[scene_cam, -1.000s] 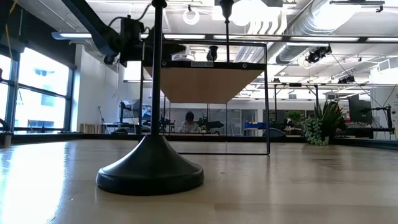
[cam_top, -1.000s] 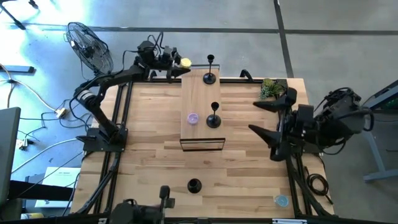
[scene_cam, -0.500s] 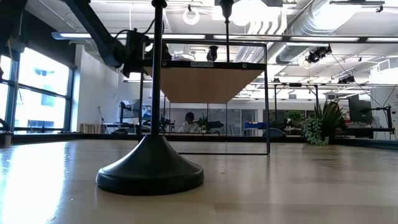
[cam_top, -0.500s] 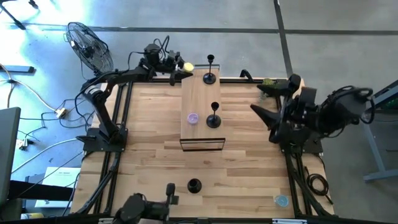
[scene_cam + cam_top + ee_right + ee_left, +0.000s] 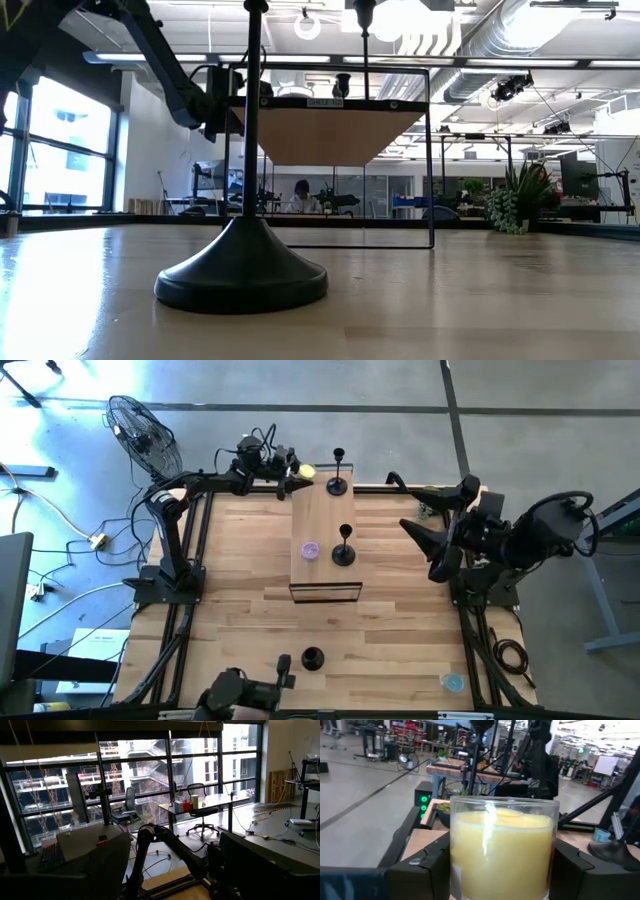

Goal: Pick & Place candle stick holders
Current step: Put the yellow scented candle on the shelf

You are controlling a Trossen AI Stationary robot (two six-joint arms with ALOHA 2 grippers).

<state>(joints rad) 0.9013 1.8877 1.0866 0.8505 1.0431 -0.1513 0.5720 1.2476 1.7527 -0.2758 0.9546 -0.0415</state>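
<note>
Two black candle stick holders (image 5: 338, 484) (image 5: 343, 554) stand by their disc bases on a raised wooden shelf (image 5: 325, 575). A third holder (image 5: 312, 657) (image 5: 243, 272) stands on the table near its front edge. At the shelf's far left corner my left gripper (image 5: 297, 473) is shut on a glass candle with yellow wax (image 5: 502, 847) (image 5: 306, 471). My right gripper (image 5: 428, 523) hangs open at the table's right, high up, with nothing between its fingers (image 5: 102, 862). My left gripper pinches the candle glass by its two opposite side walls (image 5: 454, 860) between its two fingers. The fingers (image 5: 420, 870) come level from the table's left side. The glass stands upright in the hold. I cannot tell whether its bottom touches the shelf.
A small purple thing (image 5: 310, 549) lies on the shelf. A green plant sprig (image 5: 428, 506) sits at the far right corner, partly behind my right gripper. A small blue disc (image 5: 452, 682) lies near the front right corner. A fan (image 5: 143, 435) stands off the table.
My left gripper has gone down and a little toward the shelf's far left corner, carrying the candle upright. My right gripper has swung toward the table's far edge, still open.
</note>
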